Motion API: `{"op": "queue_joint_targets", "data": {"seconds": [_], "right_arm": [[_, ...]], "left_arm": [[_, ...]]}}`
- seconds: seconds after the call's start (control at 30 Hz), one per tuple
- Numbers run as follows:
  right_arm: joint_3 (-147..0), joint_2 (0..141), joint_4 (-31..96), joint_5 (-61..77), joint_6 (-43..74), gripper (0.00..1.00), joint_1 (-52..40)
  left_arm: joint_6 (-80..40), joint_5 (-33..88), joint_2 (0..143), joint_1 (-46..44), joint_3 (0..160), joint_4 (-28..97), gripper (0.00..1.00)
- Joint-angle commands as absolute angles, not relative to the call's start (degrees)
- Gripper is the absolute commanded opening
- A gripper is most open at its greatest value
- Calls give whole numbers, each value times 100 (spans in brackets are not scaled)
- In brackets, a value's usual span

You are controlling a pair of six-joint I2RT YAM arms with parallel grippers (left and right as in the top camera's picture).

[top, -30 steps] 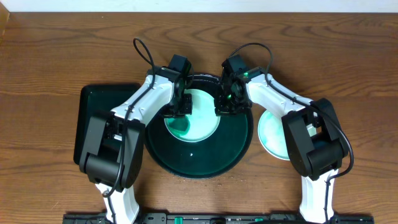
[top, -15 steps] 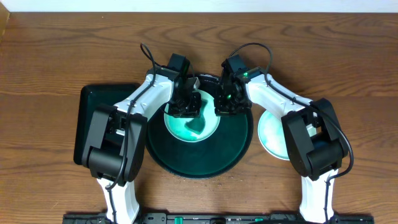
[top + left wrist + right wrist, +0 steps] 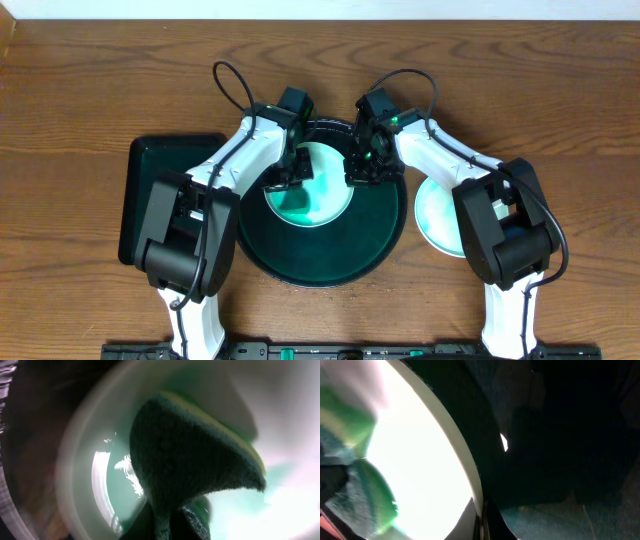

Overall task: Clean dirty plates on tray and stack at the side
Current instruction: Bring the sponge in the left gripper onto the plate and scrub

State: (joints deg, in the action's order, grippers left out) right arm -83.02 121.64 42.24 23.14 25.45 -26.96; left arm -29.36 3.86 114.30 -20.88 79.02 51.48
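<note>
A pale turquoise plate (image 3: 325,190) lies in the back half of the round black tray (image 3: 320,255), with green showing on its left part. My left gripper (image 3: 289,180) is shut on a dark green sponge (image 3: 190,460) and presses it onto the plate (image 3: 105,485). From the right, my right gripper (image 3: 361,172) is shut on the plate's right rim (image 3: 455,445); its closed tips (image 3: 482,521) pinch that edge over the dark tray (image 3: 560,435). Another pale turquoise plate (image 3: 432,212) rests on the table right of the tray.
A rectangular black tray (image 3: 150,185) sits on the wooden table left of the round one, partly under my left arm. Both arms reach inward over the back of the round tray, their cables arching above them.
The left gripper swept the sponge to the right across the plate and has come back to its left side. The right gripper kept its hold on the rim without moving.
</note>
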Motion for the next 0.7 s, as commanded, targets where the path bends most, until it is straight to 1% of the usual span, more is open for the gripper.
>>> {"op": "queue_joint_targets", "data": {"seconds": [0.0,0.1,0.13,0.23,0.3,0.33,0.53,0.67], "right_arm": [[-8173,12195,4235,2167,2611,1,-2770],[-8173,12195,4237,2165,2609,1,-2773],[-8173,12195,4239,2163,2606,1,-2775],[-8173,12195,4239,2163,2606,1,-2775],[-8173,12195,4237,2165,2609,1,-2775],[-8173,12195,4237,2165,2609,1,-2775],[-8173,12195,4239,2143,2609,1,-2775],[-8173,12195,4239,2143,2609,1,-2775]], "left_arm": [[-3223,-947,11594,-2119,7747,5422,7],[-2893,-521,11594,-2248,7747,5409,7],[-2574,-130,11594,-2285,7747,5349,8],[-1358,1612,11594,-2368,7747,5076,7],[-851,2504,11594,-2388,7747,4882,7],[-764,2744,11594,-2386,7747,4748,7],[-777,2731,11594,-2228,7749,3894,7],[-808,2294,11594,-1981,7752,3446,7]]}}
